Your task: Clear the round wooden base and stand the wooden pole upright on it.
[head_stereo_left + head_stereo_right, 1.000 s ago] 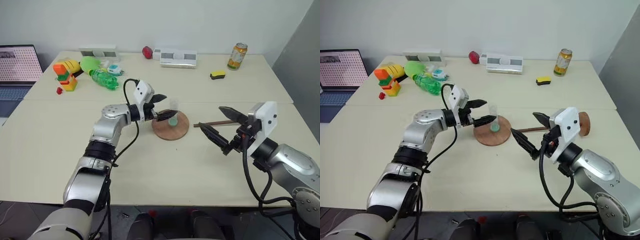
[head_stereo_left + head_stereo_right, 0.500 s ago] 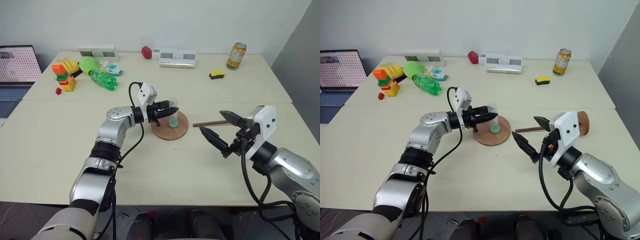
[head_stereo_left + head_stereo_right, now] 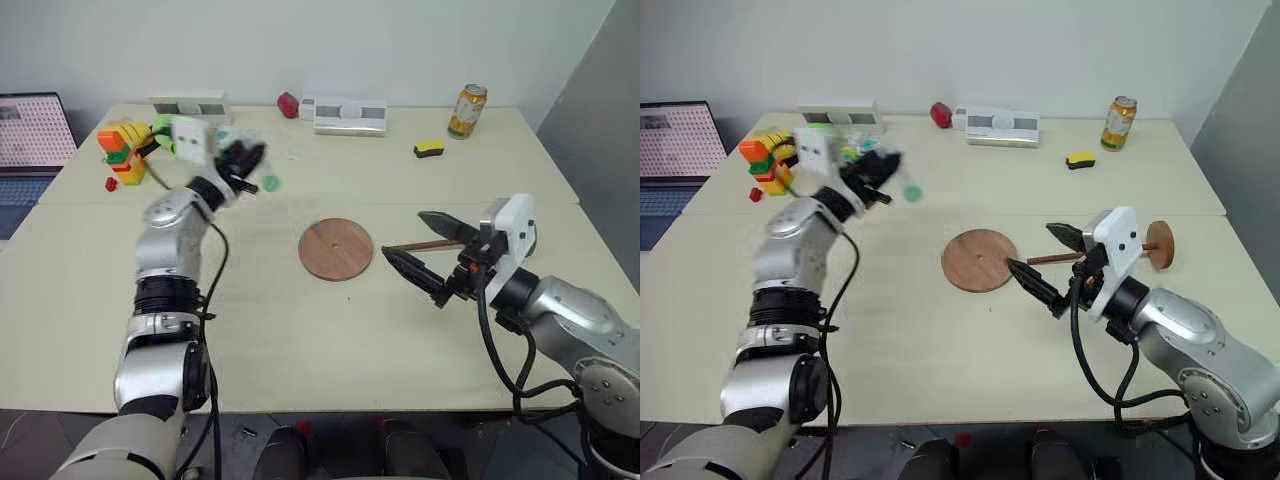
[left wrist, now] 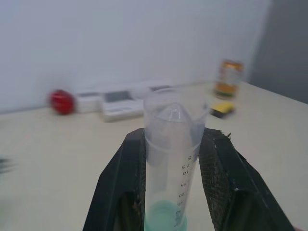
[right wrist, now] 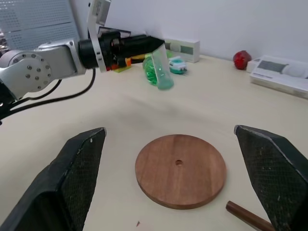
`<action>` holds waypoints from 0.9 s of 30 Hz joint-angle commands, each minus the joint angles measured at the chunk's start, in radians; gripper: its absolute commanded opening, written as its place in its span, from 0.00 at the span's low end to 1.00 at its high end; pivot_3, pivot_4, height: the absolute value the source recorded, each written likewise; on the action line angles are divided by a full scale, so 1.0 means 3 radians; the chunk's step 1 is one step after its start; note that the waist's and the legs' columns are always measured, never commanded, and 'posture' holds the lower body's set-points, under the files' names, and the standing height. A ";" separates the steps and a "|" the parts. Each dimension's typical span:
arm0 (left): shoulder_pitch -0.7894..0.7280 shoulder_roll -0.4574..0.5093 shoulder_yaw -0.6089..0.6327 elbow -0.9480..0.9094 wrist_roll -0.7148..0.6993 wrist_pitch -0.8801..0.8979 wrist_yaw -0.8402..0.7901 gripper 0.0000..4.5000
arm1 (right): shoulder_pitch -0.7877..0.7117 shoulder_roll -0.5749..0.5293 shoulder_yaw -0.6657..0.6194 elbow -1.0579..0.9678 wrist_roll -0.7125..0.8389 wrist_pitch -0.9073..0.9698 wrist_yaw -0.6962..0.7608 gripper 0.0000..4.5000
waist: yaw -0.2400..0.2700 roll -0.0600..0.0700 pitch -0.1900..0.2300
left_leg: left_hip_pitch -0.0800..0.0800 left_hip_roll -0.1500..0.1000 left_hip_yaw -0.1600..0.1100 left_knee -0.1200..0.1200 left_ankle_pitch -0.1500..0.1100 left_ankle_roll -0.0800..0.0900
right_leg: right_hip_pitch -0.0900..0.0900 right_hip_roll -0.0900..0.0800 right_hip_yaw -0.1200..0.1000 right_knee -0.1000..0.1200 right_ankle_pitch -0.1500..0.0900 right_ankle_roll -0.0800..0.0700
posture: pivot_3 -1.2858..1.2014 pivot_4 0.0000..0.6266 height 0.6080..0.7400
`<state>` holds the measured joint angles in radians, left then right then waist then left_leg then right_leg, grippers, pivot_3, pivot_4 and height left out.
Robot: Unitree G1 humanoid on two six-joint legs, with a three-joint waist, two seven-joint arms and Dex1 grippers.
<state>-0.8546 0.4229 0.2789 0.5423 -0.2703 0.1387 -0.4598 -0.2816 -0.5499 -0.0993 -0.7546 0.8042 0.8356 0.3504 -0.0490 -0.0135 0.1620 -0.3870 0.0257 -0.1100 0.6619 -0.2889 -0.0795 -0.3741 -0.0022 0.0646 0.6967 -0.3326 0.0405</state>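
Observation:
The round wooden base (image 3: 337, 248) lies flat at the middle of the table, its centre hole showing and nothing on it. My left gripper (image 3: 248, 163) is raised over the table to the base's left, shut on a clear tube (image 4: 171, 154) with a green end (image 3: 270, 183). The wooden pole (image 3: 1080, 257) lies on the table right of the base, its fixed disc (image 3: 1160, 245) at the far right end. My right gripper (image 3: 402, 234) hovers open just right of the base, its fingers (image 5: 82, 168) spread wide above the rod's near end.
Along the far edge stand a can (image 3: 466, 110), a yellow sponge (image 3: 429, 149), a white box (image 3: 350, 113) and a red object (image 3: 288, 103). Coloured toys (image 3: 125, 145) sit at the far left near a laptop (image 3: 35, 130).
My left gripper shut on the clear tube standing on the base, then lifted it off and swung it up and to the left. The base is now bare. The right gripper barely moved.

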 commanded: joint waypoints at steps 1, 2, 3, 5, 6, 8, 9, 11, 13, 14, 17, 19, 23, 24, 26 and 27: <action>-0.0022 0.0130 0.0197 0.0145 0.0156 -0.0218 0.0583 0.27 | -0.0186 -0.0020 0.0096 0.0116 -0.0037 -0.0142 0.0203 1.00 | 0.0000 0.0000 0.0000 | 0.0000 -0.0001 0.0000 0.0000 0.0000 0.0000 | 0.0000 -0.0001 0.0000 0.0000 0.0000 0.0000 | 0.52 0.24 1.00; -0.0025 0.0154 0.0206 0.0219 0.0194 -0.0259 0.0669 0.27 | -0.0230 -0.0022 0.0120 0.0156 -0.0040 -0.0154 0.0245 1.00 | 0.0000 0.0000 0.0000 | 0.0000 -0.0001 0.0000 0.0000 0.0000 0.0000 | 0.0000 -0.0001 0.0000 0.0000 0.0000 0.0000 | 0.52 0.24 1.00; -0.0033 0.0182 0.0217 0.0319 0.0243 -0.0305 0.0781 0.27 | -0.0285 -0.0018 0.0147 0.0204 -0.0039 -0.0165 0.0290 1.00 | 0.0004 0.0000 0.0000 | 0.0000 -0.0002 0.0000 0.0000 0.0000 0.0000 | 0.0000 -0.0002 0.0000 0.0000 0.0000 0.0000 | 0.52 0.24 1.00; -0.0076 0.0233 0.0244 0.0552 0.0320 -0.0406 0.1011 0.27 | -0.0392 -0.0012 0.0199 0.0293 -0.0038 -0.0182 0.0374 1.00 | 0.0007 -0.0001 0.0000 | 0.0000 -0.0003 0.0000 0.0001 0.0000 0.0000 | 0.0000 -0.0002 -0.0002 0.0000 0.0000 0.0000 | 0.52 0.24 1.00; -0.0097 0.0243 0.0252 0.0634 0.0327 -0.0439 0.1060 0.27 | -0.0423 -0.0013 0.0214 0.0320 -0.0040 -0.0188 0.0403 1.00 | 0.0005 -0.0001 0.0000 | -0.0001 -0.0003 0.0000 0.0001 0.0000 -0.0001 | 0.0000 -0.0002 -0.0003 0.0000 0.0000 0.0000 | 0.52 0.24 1.00; -0.0142 0.0259 0.0252 0.0809 0.0343 -0.0488 0.1150 0.27 | -0.0477 -0.0013 0.0240 0.0359 -0.0039 -0.0189 0.0453 1.00 | 0.0007 -0.0001 0.0001 | -0.0001 -0.0003 0.0000 0.0001 0.0000 -0.0001 | 0.0000 -0.0002 -0.0003 0.0000 0.0000 0.0000 | 0.52 0.24 1.00; -0.0158 0.0272 0.0239 0.0902 0.0372 -0.0532 0.1190 0.27 | -0.0498 -0.0010 0.0249 0.0368 -0.0035 -0.0185 0.0463 1.00 | 0.0007 -0.0002 0.0000 | -0.0002 -0.0003 -0.0002 0.0000 0.0000 -0.0001 | 0.0000 -0.0002 -0.0005 0.0000 0.0000 0.0000 | 0.52 0.24 1.00; -0.0209 0.0294 0.0234 0.1106 0.0390 -0.0594 0.1256 0.27 | -0.0539 -0.0011 0.0264 0.0383 -0.0031 -0.0178 0.0480 1.00 | 0.0011 -0.0003 0.0001 | -0.0002 -0.0003 -0.0003 0.0000 0.0000 -0.0001 | 0.0000 -0.0002 -0.0006 0.0000 0.0000 0.0000 | 0.52 0.24 1.00; -0.0268 0.0325 0.0221 0.1298 0.0418 -0.0666 0.1317 0.27 | -0.0568 -0.0012 0.0263 0.0392 -0.0020 -0.0164 0.0477 1.00 | 0.0009 -0.0003 0.0001 | -0.0008 -0.0003 -0.0003 0.0002 0.0000 -0.0001 | -0.0005 -0.0002 -0.0006 0.0000 0.0000 0.0000 | 0.52 0.24 1.00; -0.0297 0.0334 0.0214 0.1378 0.0426 -0.0708 0.1322 0.27 | -0.0571 -0.0017 0.0255 0.0385 -0.0013 -0.0154 0.0469 1.00 | 0.0008 -0.0003 0.0001 | -0.0011 -0.0003 -0.0003 0.0002 0.0001 -0.0001 | -0.0008 -0.0003 -0.0006 0.0001 0.0000 0.0000 | 0.52 0.24 1.00; -0.0354 0.0336 0.0228 0.1556 0.0399 -0.0785 0.1318 0.27 | -0.0544 -0.0028 0.0226 0.0336 0.0013 -0.0118 0.0424 1.00 | 0.0003 -0.0003 0.0001 | -0.0015 -0.0003 -0.0003 0.0002 0.0001 -0.0002 | -0.0013 -0.0002 -0.0007 0.0003 0.0000 0.0000 | 0.52 0.24 1.00; -0.0378 0.0341 0.0222 0.1641 0.0399 -0.0825 0.1317 0.42 | -0.0529 -0.0039 0.0213 0.0313 0.0023 -0.0104 0.0407 1.00 | 0.0001 -0.0003 0.0001 | -0.0016 -0.0003 -0.0003 0.0002 0.0003 -0.0005 | -0.0014 -0.0002 -0.0006 0.0003 0.0000 0.0000 | 0.52 0.24 1.00; -0.0415 0.0334 0.0221 0.1710 0.0379 -0.0878 0.1293 0.58 | -0.0495 -0.0041 0.0178 0.0274 0.0026 -0.0078 0.0357 1.00 | -0.0008 -0.0003 0.0001 | -0.0018 -0.0003 -0.0003 0.0002 0.0007 -0.0013 | -0.0016 -0.0002 -0.0006 0.0004 0.0000 0.0000 | 0.52 0.24 1.00; -0.0420 0.0333 0.0215 0.1701 0.0378 -0.0889 0.1283 0.61 | -0.0486 -0.0043 0.0169 0.0267 0.0029 -0.0074 0.0351 1.00 | -0.0008 -0.0003 0.0001 | -0.0019 -0.0003 -0.0003 0.0002 0.0007 -0.0013 | -0.0017 -0.0002 -0.0006 0.0004 0.0000 0.0000 | 0.52 0.24 1.00; -0.0414 0.0338 0.0210 0.1662 0.0374 -0.0893 0.1274 0.70 | -0.0472 -0.0046 0.0164 0.0257 0.0029 -0.0075 0.0346 1.00 | -0.0008 -0.0003 0.0001 | -0.0022 -0.0003 -0.0003 0.0002 0.0007 -0.0013 | -0.0018 -0.0002 -0.0007 0.0004 0.0000 0.0000 | 0.52 0.24 1.00; -0.0404 0.0343 0.0214 0.1627 0.0369 -0.0890 0.1277 0.73 | -0.0467 -0.0050 0.0164 0.0255 0.0029 -0.0078 0.0345 1.00 | -0.0009 -0.0003 0.0001 | -0.0022 -0.0003 -0.0003 0.0003 0.0007 -0.0013 | -0.0018 -0.0002 -0.0006 0.0004 0.0000 0.0000 | 0.52 0.24 1.00</action>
<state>-0.9502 0.5046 0.3398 1.0704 -0.1551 -0.1016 -0.0768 -0.4186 -0.5553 -0.0181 -0.6345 0.8012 0.8197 0.4555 -0.0516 -0.0144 0.1623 -0.3936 0.0248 -0.1107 0.6628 -0.2866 -0.0835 -0.3797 -0.0030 0.0628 0.6980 -0.3326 0.0405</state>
